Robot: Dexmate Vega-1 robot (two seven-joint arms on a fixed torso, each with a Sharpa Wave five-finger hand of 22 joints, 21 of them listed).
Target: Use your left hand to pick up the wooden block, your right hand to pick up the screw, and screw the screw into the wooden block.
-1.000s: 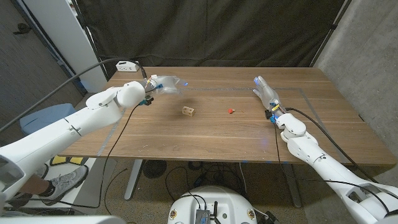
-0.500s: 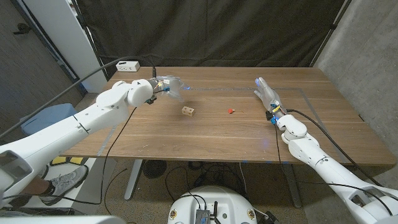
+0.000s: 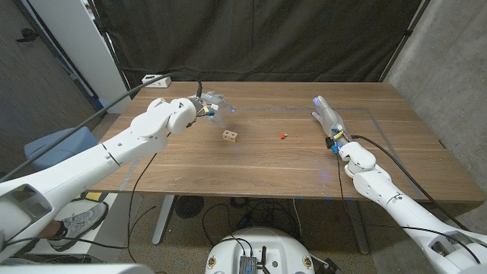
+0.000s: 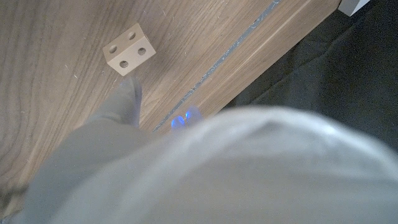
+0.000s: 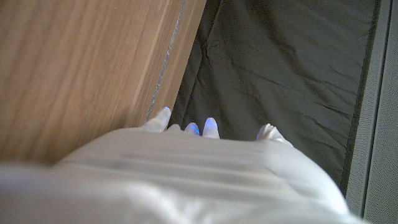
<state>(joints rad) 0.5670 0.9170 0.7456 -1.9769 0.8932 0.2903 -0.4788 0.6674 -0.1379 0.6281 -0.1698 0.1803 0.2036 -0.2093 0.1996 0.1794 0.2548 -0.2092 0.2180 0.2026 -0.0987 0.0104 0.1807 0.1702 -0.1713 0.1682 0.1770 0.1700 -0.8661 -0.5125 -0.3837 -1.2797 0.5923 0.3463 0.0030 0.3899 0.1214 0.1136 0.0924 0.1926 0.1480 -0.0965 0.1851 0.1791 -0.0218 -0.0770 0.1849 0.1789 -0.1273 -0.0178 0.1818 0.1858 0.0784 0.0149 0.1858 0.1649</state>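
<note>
A small wooden block [image 3: 230,135] with round holes lies on the table [image 3: 259,171] near its middle; the left wrist view shows the block [image 4: 129,49] just beyond a fingertip. A tiny red screw [image 3: 282,136] lies to the block's right. My left hand [image 3: 211,104] hovers behind and left of the block, fingers spread and holding nothing. My right hand [image 3: 326,114] stays at the right of the table, right of the screw, fingers stretched toward the far edge and empty; its fingertips [image 5: 210,126] show against the dark curtain.
A white power strip [image 3: 154,80] sits at the table's far left corner. A black curtain [image 3: 259,38] hangs behind the table. Cables run along both arms. A blue chair [image 3: 53,144] stands left of the table.
My left hand has turned and sunk a little over the table, staying about as far from the block. The right hand has barely shifted. Block and screw lie as before.
</note>
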